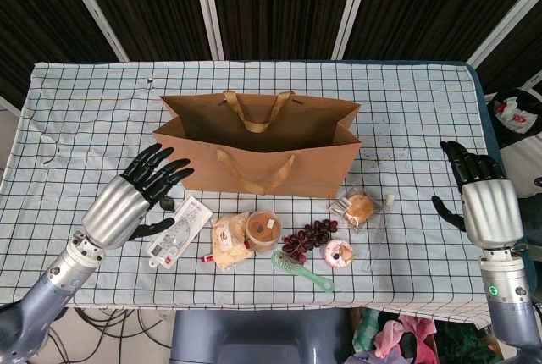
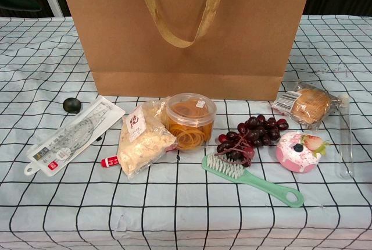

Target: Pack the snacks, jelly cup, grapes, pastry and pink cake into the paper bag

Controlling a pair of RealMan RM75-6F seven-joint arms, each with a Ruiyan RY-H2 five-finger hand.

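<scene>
A brown paper bag [image 1: 262, 148] [image 2: 192, 29] stands upright with its mouth facing up at the table's middle. In front of it lie a snack pouch [image 1: 229, 241] [image 2: 142, 138], a clear jelly cup [image 1: 263, 229] [image 2: 190, 120], dark grapes [image 1: 309, 236] [image 2: 253, 134], a wrapped pastry [image 1: 358, 206] [image 2: 308, 104] and a pink cake [image 1: 339, 253] [image 2: 297, 152]. My left hand [image 1: 140, 195] hovers left of the bag, empty, fingers spread. My right hand [image 1: 483, 199] hangs at the table's right edge, fingers apart, holding nothing. Only a fingertip of my left hand shows in the chest view.
A flat clear packet [image 1: 180, 230] [image 2: 72, 135], a small black ball [image 2: 72, 105], a red-capped tube [image 2: 110, 161], a green brush [image 1: 301, 270] [image 2: 253, 178] and a clear tube [image 2: 345, 139] also lie on the checked tablecloth [image 1: 423, 102].
</scene>
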